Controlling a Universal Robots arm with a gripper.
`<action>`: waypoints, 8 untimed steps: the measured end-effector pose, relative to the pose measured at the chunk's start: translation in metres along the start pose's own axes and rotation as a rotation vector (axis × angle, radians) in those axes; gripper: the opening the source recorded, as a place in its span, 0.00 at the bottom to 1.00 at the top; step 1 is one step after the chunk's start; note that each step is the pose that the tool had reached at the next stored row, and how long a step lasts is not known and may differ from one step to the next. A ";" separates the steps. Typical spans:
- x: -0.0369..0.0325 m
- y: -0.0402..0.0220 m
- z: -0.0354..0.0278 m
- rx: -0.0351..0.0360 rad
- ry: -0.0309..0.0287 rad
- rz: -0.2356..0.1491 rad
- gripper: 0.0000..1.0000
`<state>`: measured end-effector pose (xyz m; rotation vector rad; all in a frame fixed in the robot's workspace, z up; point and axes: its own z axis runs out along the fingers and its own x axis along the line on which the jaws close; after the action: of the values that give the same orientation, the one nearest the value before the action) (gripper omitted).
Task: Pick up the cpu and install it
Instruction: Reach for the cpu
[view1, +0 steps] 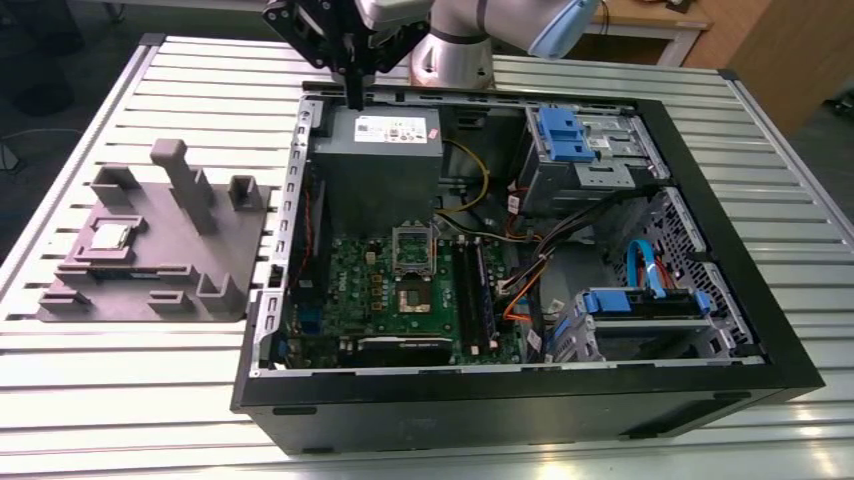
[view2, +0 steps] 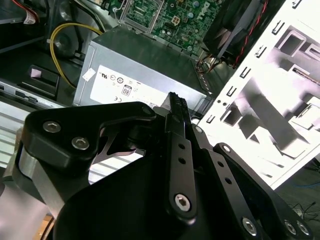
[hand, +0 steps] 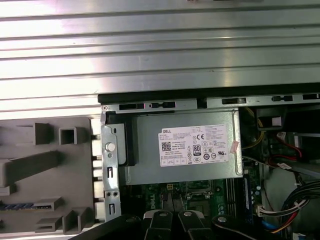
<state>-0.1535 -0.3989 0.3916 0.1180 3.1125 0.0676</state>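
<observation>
The cpu (view1: 107, 236) lies on a grey fixture (view1: 234, 245) at the exterior view's left, well apart from the clenched, empty gripper (view1: 355, 100). The first wrist view shows a power supply (hand: 185, 171) under the gripper.

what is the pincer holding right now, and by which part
Nothing. The pincer hangs empty above the power supply, jaws together; the cpu lies on the grey fixture beside the case.

Open air lies above the ribbed silver metal table (view1: 200, 60). A tall post (view1: 180, 170) rises from the grey plastic fixture (view1: 160, 275) near the small silvery square cpu (view1: 110, 236). The black gripper (view1: 355, 100) hangs just over a grey metal power supply box (view1: 374, 170).
</observation>
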 end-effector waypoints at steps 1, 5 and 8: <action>0.0003 0.0000 0.0001 -0.0001 -0.0001 0.000 0.10; 0.0026 -0.0002 0.0011 0.0000 0.0002 0.000 0.10; 0.0030 -0.0003 0.0013 0.0000 0.0002 0.000 0.10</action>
<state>-0.1565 -0.3989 0.3903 0.1181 3.1127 0.0676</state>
